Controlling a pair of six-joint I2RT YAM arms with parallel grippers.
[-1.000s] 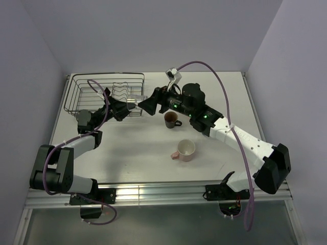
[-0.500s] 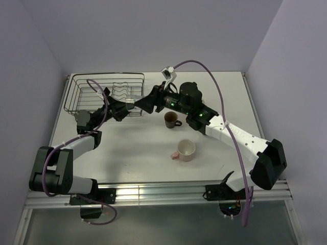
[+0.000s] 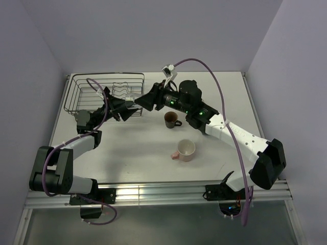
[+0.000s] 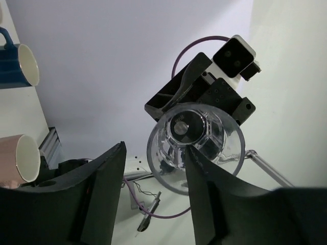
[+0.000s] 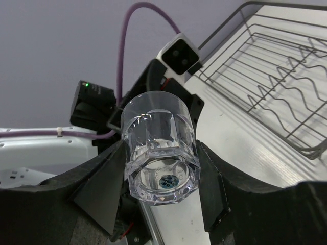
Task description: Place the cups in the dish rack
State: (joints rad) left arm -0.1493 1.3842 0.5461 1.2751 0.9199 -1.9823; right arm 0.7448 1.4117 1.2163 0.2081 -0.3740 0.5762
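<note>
right tool (image 5: 159, 153) — clamped on clear glass tumbler (image 4: 196, 138), just beside dish rack (image 3: 76, 97) | left tool (image 4: 154, 148) — fingers spread, gripping nothing, facing tumbler's mouth | brown mug (image 3: 171, 119), pink mug (image 3: 185, 150) on table (image 3: 127, 153)

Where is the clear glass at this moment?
In the top view the glass is left of centre, by the near right corner of the rack, held in the right gripper, with the left gripper beside it.
</note>
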